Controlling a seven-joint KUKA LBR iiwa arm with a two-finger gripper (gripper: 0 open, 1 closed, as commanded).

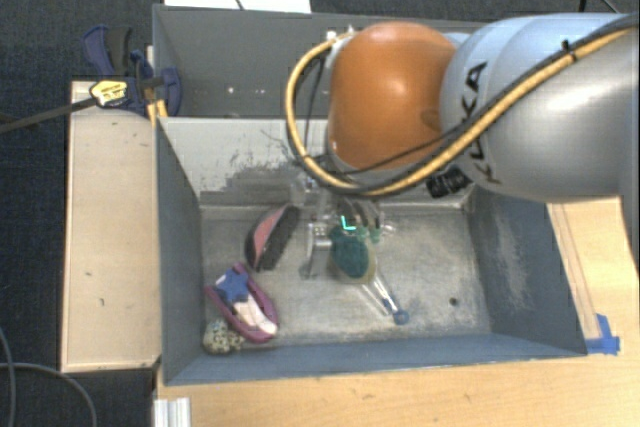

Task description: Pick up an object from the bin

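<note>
My gripper reaches down under the arm's orange cover to the middle of the bin floor. A dark teal rounded lump lies right against it on its right side. From under that lump a clear thin stick with a blue tip runs toward the front right. A pink and black oblong object lies just left of the gripper, tilted against the floor.
A purple, pink, white and blue bundle lies in the front left corner, with a speckled ball beside it at the front wall. The arm and its orange cover hide the back middle of the bin.
</note>
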